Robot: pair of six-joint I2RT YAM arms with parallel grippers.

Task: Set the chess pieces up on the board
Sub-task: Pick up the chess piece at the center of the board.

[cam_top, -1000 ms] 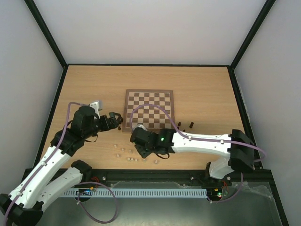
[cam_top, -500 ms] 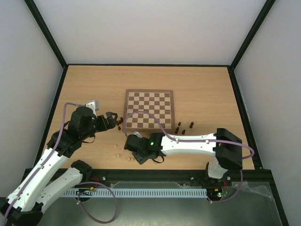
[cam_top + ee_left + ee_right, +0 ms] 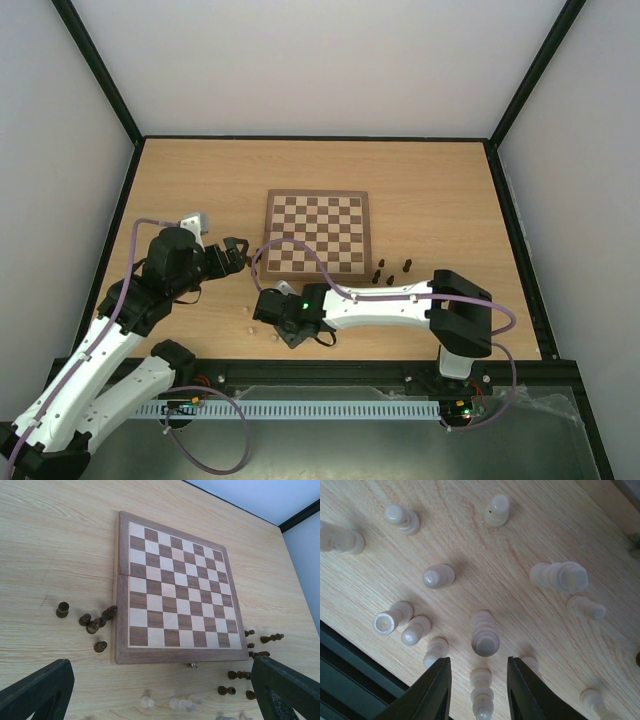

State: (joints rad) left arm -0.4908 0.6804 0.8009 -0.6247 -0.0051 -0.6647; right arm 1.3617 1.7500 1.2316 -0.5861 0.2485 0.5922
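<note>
Watch the crowding around your right pincer [image 3: 478, 672]. Pale pieces stand and lie close on both sides of it, one [image 3: 436, 652] just beside the left finger and another [image 3: 530, 662] half hidden behind the right one. If you close or shift sideways here, a finger will likely nudge a neighbour and send it rolling across the surface [image 3: 530, 525]. The piece in the gap [image 3: 481, 700] seems to stand upright. It is round and turned, so a squeeze off its middle could make it slip out or tilt.

That pincer stands narrowed but not closed. The small pale piece sits between its fingers with a gap on either side, so nothing is gripped yet. A larger pale piece [image 3: 485, 634] stands just ahead of the fingertips.

Your left pincer [image 3: 160, 670] is spread wide and holds nothing. It faces the board [image 3: 175, 590], whose squares are all bare.

From above, the right pincer hangs over the pale cluster, just off the board's near left corner. Dark pieces [image 3: 95, 622] sit against the board's left border, with more off its right corner.
</note>
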